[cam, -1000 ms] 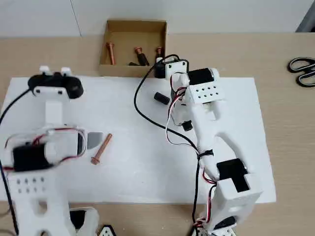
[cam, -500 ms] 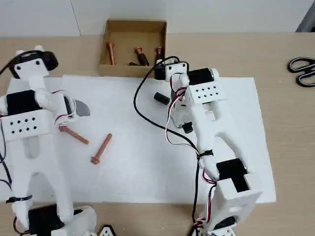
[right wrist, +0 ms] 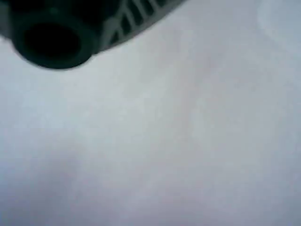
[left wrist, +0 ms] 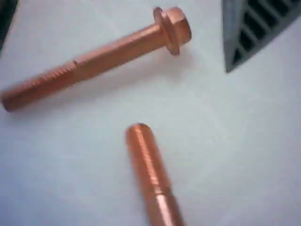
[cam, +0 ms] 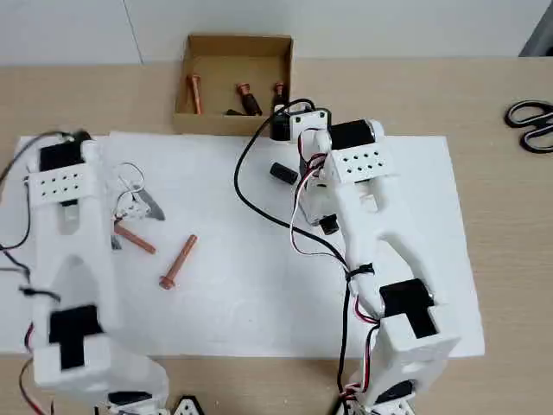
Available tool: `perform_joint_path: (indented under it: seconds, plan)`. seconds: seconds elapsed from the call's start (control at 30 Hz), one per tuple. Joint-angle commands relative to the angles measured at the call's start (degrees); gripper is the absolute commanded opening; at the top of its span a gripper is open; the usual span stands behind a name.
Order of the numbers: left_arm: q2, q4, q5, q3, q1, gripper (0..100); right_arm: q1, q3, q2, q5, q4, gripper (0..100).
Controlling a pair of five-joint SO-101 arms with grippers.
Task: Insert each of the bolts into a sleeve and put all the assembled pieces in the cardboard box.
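Two copper bolts lie loose on the white sheet, one directly under your left gripper with fingers spread and empty; judged rigid, smooth and prone to roll, so grip mid-shank, squarely across it

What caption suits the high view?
Two bolts lie loose beside the left arm, one sleeve near the right arm, four pieces in the box.

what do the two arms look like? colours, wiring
Left arm and right arm: white plastic shells, black servo blocks, a grid of small holes on one link. Red, white and black wires, plus a thicker black cable at the right arm. Left finger is grey, ribbed.
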Motion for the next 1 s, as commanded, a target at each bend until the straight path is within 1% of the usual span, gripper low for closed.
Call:
perform_joint_path:
  seconds: [0.0, 0.13, 0.23, 0.3, 0.57, 0.77, 0.87, 0.97]
  plan:
    - [2.5, 0.4, 1.5, -4.3, -0.2, 29, 0.4, -2.6, -3.6, 0.4, 0.3, 0.6]
    - [3.4, 0.0, 2.2, -7.8, -2.8, 29, 0.4, -2.6, -3.6, 0.4, 0.3, 0.6]
    - [4.7, -0.2, 6.9, -8.2, -3.2, 29, 0.4, -2.5, -3.6, 0.4, 0.0, 0.6]
    - [6.4, -1.1, 8.6, -8.2, -3.2, 29, 0.4, -1.3, -3.6, 0.4, -0.9, 0.6]
    - [10.8, -2.1, 9.0, -8.3, -3.3, 29, 0.5, 5.5, -3.6, 0.4, -6.0, 0.6]
    - [11.3, -4.6, 9.1, -8.3, -3.4, 29, 0.5, 5.5, -3.7, 0.4, -6.0, 0.6]
    - [11.3, -5.5, 11.1, -8.3, -3.4, 29, 0.5, 5.6, -3.7, 0.4, -5.8, 0.6]
    - [11.3, -6.5, 11.3, -8.3, -3.4, 29, 0.5, 5.6, -3.6, 0.4, -5.8, 0.6]
